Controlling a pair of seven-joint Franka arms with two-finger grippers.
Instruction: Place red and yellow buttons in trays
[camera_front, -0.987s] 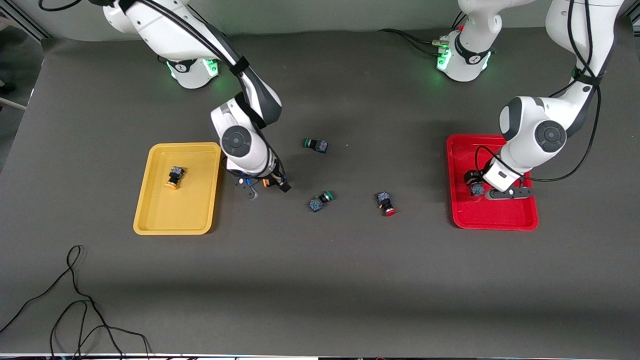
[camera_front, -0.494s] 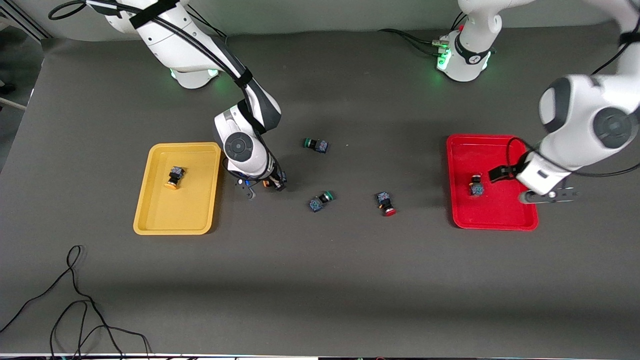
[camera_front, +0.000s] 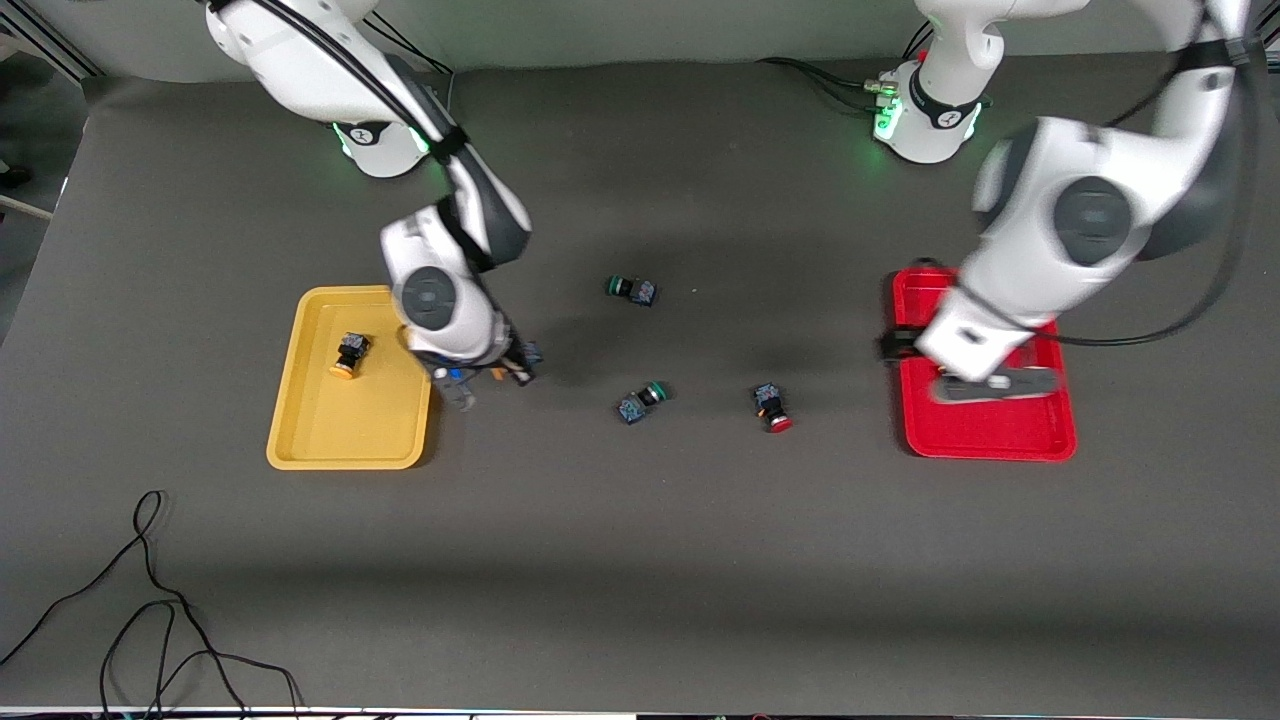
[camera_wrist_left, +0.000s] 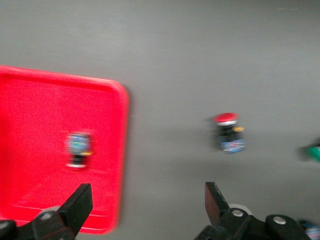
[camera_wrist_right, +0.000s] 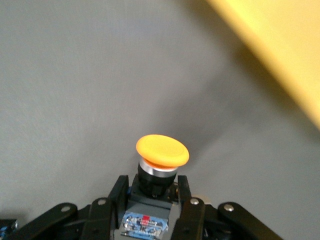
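Observation:
My right gripper (camera_front: 492, 380) is shut on a yellow-capped button (camera_wrist_right: 161, 152) and holds it above the table, beside the yellow tray (camera_front: 350, 420); the tray's edge shows in the right wrist view (camera_wrist_right: 280, 55). A second yellow button (camera_front: 349, 355) lies in that tray. My left gripper (camera_wrist_left: 147, 205) is open and empty, up over the rim of the red tray (camera_front: 985, 440) that faces the table's middle. A red button (camera_wrist_left: 78, 148) lies in the red tray, hidden by the arm in the front view. Another red button (camera_front: 771, 408) lies on the table between the trays.
Two green-capped buttons lie mid-table, one (camera_front: 632, 290) farther from the front camera, one (camera_front: 640, 402) beside the loose red button. Black cables (camera_front: 150, 600) lie near the table's front edge at the right arm's end.
My right gripper has closed on the yellow button beside the yellow tray. My left gripper has let go of a red button in the red tray, risen, and swung toward the table's middle.

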